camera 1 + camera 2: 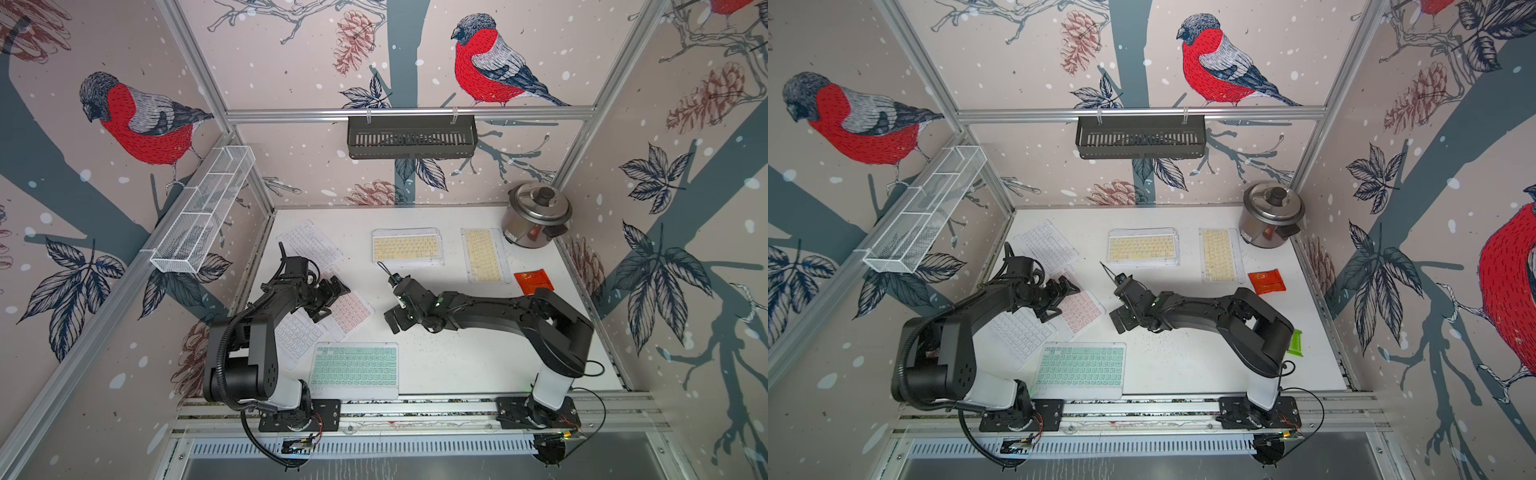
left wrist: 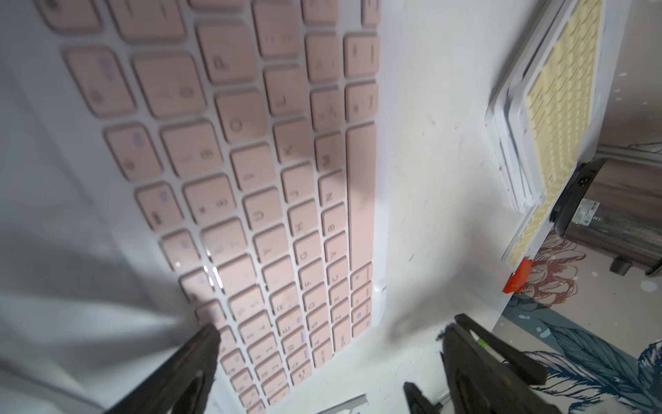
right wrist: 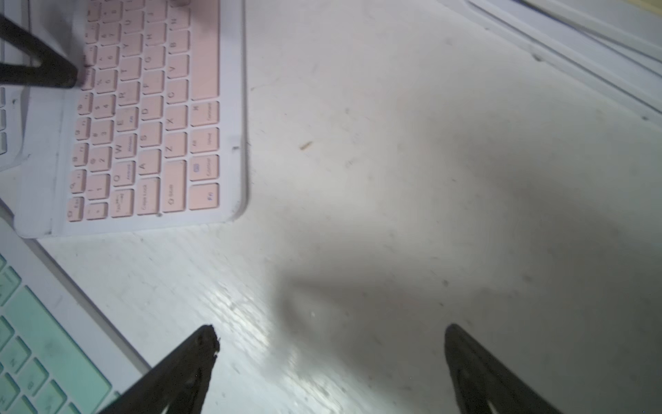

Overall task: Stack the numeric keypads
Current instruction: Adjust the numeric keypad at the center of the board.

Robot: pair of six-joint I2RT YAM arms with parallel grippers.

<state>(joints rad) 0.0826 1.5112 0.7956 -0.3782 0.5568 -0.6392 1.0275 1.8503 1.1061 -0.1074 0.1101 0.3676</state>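
Note:
Several numeric keypads lie on the white table point(image 1: 457, 353). A pink one point(image 1: 351, 309) partly overlaps a white one point(image 1: 297, 336), with a mint green one point(image 1: 353, 368) in front. Another white one point(image 1: 309, 241) lies at the back left. Yellow ones point(image 1: 407, 247) form a small stack at the back, and a single yellow one point(image 1: 484, 255) lies to their right. My left gripper point(image 1: 332, 301) is open and straddles the pink keypad's point(image 2: 250, 172) long edge, with one finger point(image 3: 46, 71) above its keys. My right gripper point(image 3: 331, 331) is open over bare table, right of the pink keypad point(image 3: 150, 118).
A steel rice cooker point(image 1: 536, 216) stands in the back right corner. An orange packet point(image 1: 534, 281) lies beside the single yellow keypad, and a green packet point(image 1: 1295, 343) shows behind the right arm. A black basket point(image 1: 411, 137) and a white mesh rack point(image 1: 203, 212) hang on the walls.

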